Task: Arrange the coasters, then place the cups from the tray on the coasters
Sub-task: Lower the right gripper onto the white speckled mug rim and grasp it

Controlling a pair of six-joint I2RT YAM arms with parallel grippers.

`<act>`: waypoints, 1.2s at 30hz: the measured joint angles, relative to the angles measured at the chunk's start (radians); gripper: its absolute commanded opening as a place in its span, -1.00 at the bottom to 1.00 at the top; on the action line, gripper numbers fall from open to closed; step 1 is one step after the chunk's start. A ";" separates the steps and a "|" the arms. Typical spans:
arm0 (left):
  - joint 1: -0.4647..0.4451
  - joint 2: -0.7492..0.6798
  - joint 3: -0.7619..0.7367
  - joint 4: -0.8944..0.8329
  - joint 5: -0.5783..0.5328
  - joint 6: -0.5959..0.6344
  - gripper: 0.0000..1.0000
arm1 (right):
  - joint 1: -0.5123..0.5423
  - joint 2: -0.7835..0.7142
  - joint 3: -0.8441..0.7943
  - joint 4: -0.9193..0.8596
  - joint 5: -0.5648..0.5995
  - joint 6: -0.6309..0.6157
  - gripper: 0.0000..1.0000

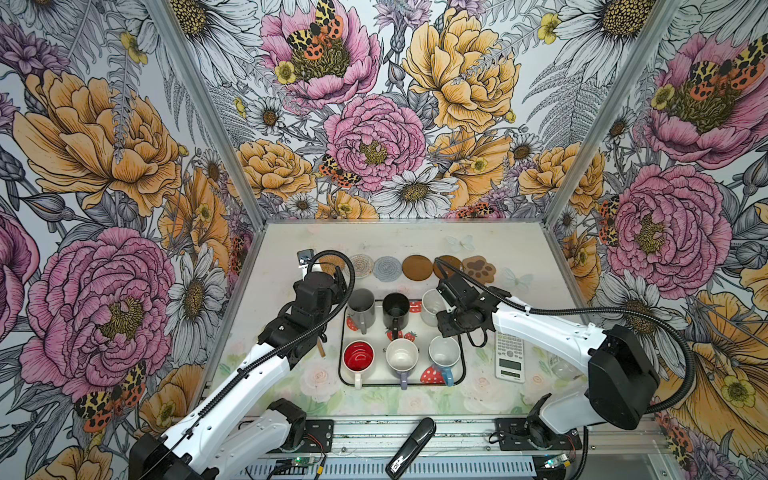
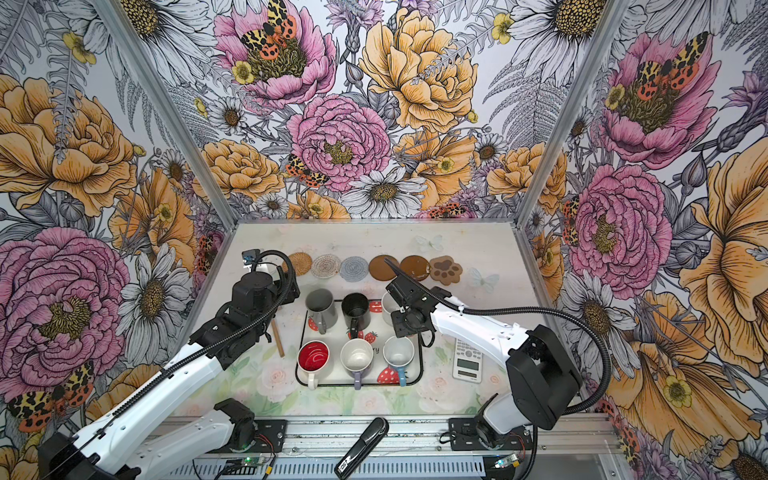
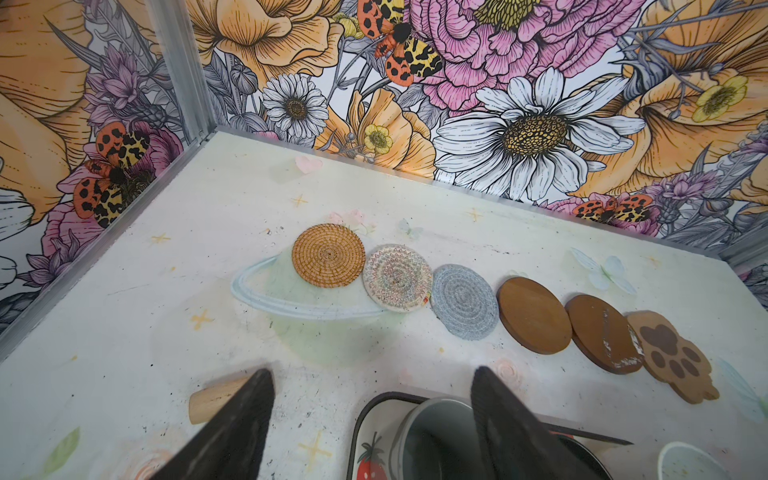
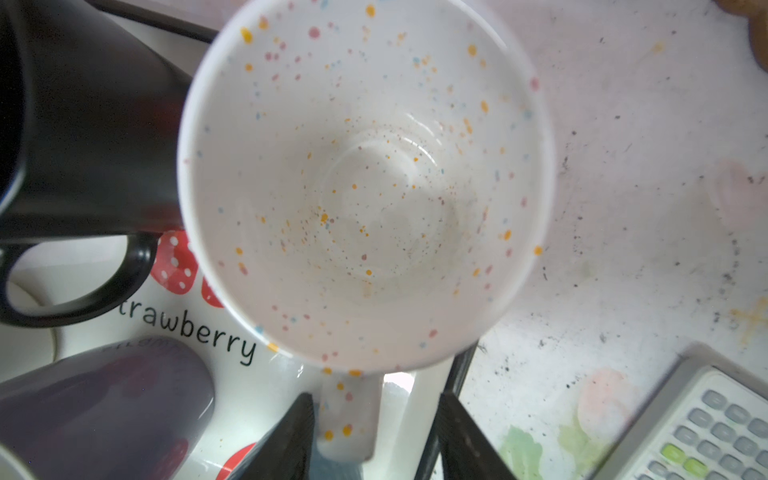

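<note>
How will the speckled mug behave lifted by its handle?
The speckled mug looks glazed ceramic: probably rigid, heavyish, breakable. Gripped by the handle, it may swing or slip in the right claw. The black mug stands close; bumps likely.

Even bright light; faint shadows; edges bowed; right wrist view blurred

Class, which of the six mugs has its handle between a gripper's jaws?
The speckled white mug, far right in the tray's back row: its handle sits between the jaws of the right gripper.
</note>
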 measured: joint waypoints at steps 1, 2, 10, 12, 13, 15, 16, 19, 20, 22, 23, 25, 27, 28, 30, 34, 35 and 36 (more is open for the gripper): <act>0.000 0.000 0.000 0.000 0.000 0.000 0.53 | 0.000 0.004 0.000 0.001 0.005 0.002 -0.03; 0.000 0.000 0.000 0.000 0.000 0.000 0.53 | 0.002 0.007 0.000 0.002 0.009 0.004 -0.03; 0.006 0.009 -0.001 0.007 0.003 0.000 0.53 | 0.004 0.016 0.000 0.018 0.016 0.011 -0.11; 0.006 0.012 -0.001 0.008 0.005 0.000 0.53 | 0.004 0.029 0.000 0.026 0.017 0.015 -0.13; 0.006 0.013 -0.001 0.008 0.008 0.000 0.53 | 0.003 0.033 0.000 0.029 0.017 0.016 -0.15; 0.006 0.013 -0.002 0.009 0.008 0.000 0.53 | 0.003 0.040 0.000 0.039 0.018 0.021 -0.19; 0.006 0.013 -0.002 0.010 0.008 0.000 0.53 | 0.003 0.043 0.000 0.042 0.018 0.023 -0.21; 0.007 0.013 -0.002 0.011 0.008 0.000 0.53 | 0.003 0.052 0.001 0.050 0.021 0.029 -0.27; 0.008 0.013 -0.002 0.011 0.009 0.000 0.53 | 0.003 0.053 0.001 0.054 0.024 0.031 -0.29; 0.010 0.013 -0.002 0.011 0.011 0.000 0.53 | 0.003 0.053 0.002 0.062 0.026 0.031 -0.33; 0.011 0.013 -0.002 0.011 0.012 0.000 0.53 | 0.003 0.053 0.002 0.065 0.029 0.031 -0.35; 0.012 0.013 -0.002 0.011 0.012 0.000 0.53 | 0.003 0.053 0.003 0.069 0.032 0.031 -0.38; 0.012 0.013 -0.002 0.011 0.013 0.000 0.53 | 0.002 0.054 0.003 0.074 0.032 0.031 -0.41; 0.012 0.013 -0.002 0.011 0.013 0.000 0.53 | 0.002 0.054 0.004 0.078 0.033 0.031 -0.43; 0.012 0.013 -0.002 0.011 0.015 0.000 0.53 | 0.002 0.055 0.004 0.083 0.032 0.031 -0.47; 0.012 0.015 -0.002 0.012 0.015 0.000 0.53 | 0.002 0.058 0.004 0.082 0.033 0.032 -0.68; 0.012 0.018 -0.002 0.014 0.016 0.000 0.53 | 0.002 0.058 0.005 0.082 0.033 0.036 -0.74; 0.012 0.019 -0.002 0.014 0.016 0.000 0.53 | 0.002 0.059 0.005 0.082 0.032 0.034 -0.80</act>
